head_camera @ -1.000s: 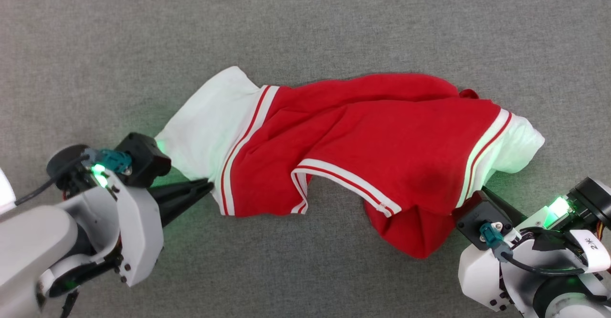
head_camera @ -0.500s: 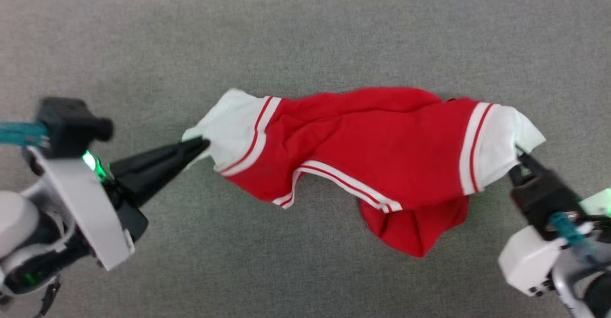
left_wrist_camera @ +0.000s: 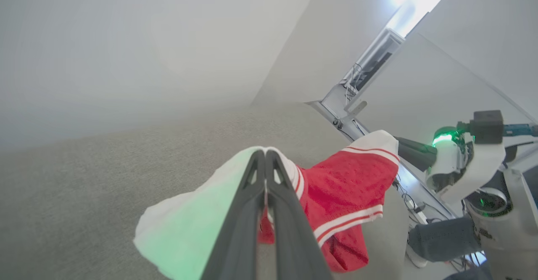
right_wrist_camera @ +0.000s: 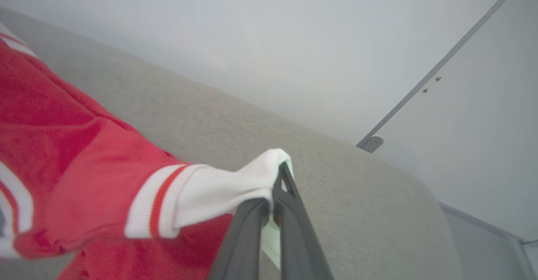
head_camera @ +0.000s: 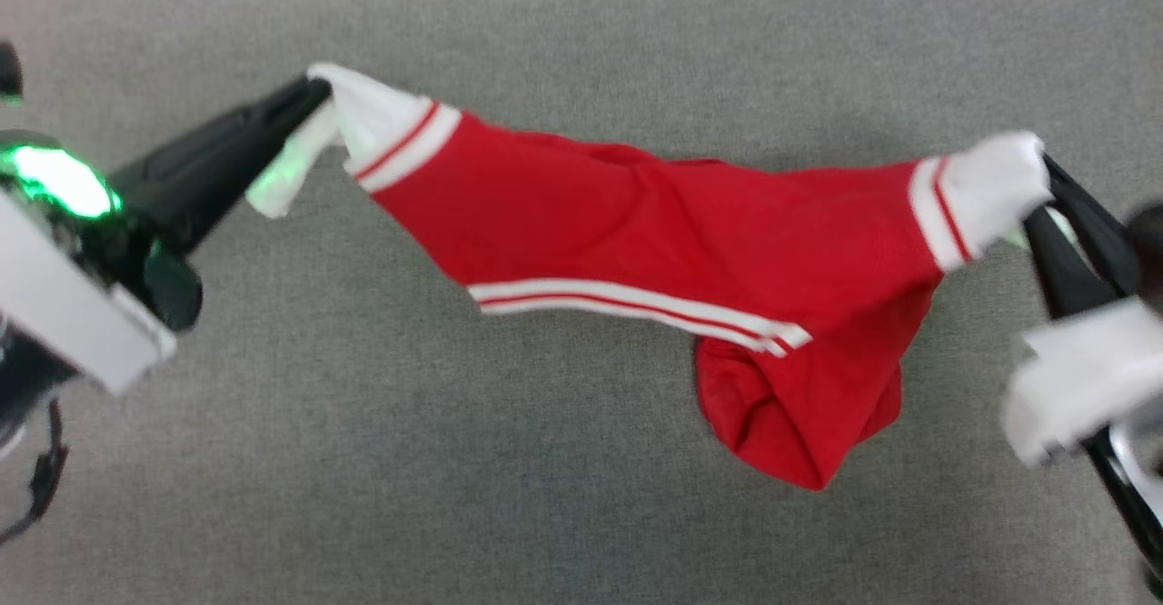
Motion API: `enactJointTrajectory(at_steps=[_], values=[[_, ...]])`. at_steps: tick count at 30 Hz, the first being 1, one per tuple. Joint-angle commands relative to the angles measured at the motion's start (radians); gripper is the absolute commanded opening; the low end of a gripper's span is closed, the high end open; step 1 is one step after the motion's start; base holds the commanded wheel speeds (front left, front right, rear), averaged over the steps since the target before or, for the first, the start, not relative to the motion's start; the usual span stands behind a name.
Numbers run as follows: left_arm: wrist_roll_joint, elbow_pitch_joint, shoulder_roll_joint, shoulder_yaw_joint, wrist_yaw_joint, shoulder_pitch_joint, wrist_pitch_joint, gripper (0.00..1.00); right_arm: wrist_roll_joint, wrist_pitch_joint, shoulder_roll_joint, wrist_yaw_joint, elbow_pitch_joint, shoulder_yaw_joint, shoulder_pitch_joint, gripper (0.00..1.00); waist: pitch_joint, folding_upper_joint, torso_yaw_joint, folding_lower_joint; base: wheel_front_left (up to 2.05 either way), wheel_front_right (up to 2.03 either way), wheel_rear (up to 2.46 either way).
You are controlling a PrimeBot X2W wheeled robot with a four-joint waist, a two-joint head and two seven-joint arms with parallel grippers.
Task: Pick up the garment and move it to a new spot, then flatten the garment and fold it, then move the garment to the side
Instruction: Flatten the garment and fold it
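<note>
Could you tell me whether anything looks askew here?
Yes: the garment, strung between the left end effector and right end effector by its white sleeves, is twisted, with a red lump sagging near the right side.

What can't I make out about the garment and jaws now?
- Head view: right jaws motion-blurred, cut by the right edge.
- Head view: garment hem hidden in its own hanging folds.
- Left wrist view: left jaws hide their pinch on the garment.
- Right wrist view: garment cut by left edge.
</note>
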Motion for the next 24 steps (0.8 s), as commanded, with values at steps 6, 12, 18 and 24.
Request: enactJointTrajectory(at_steps=[6,12,18,24], values=[[-0.192,0.203,-0.089,0.156,0.000,-0.043,0.079,0.00,0.075,-0.059,0.198,-0.001,0.228,-0.029,-0.277,0.00,0.081,0.0000,-0.013,0.0000,0.00,0.00,0.00],[-0.151,0.433,-0.150,0.346,0.000,-0.205,0.163,0.00,0.072,-0.094,0.239,-0.001,0.422,-0.108,-0.667,0.00,0.162,0.0000,-0.020,0.0000,0.00,0.00,0.00],[-0.103,0.628,-0.210,0.506,0.001,-0.408,0.146,0.00,0.045,-0.172,0.241,-0.001,0.584,-0.186,-1.020,0.00,0.184,0.0000,-0.019,0.0000,0.00,0.00,0.00],[-0.110,0.652,-0.220,0.586,0.001,-0.447,0.182,0.00,-0.029,-0.207,0.239,-0.001,0.724,-0.161,-1.182,0.00,0.148,0.0000,-0.028,0.0000,0.00,0.00,0.00]])
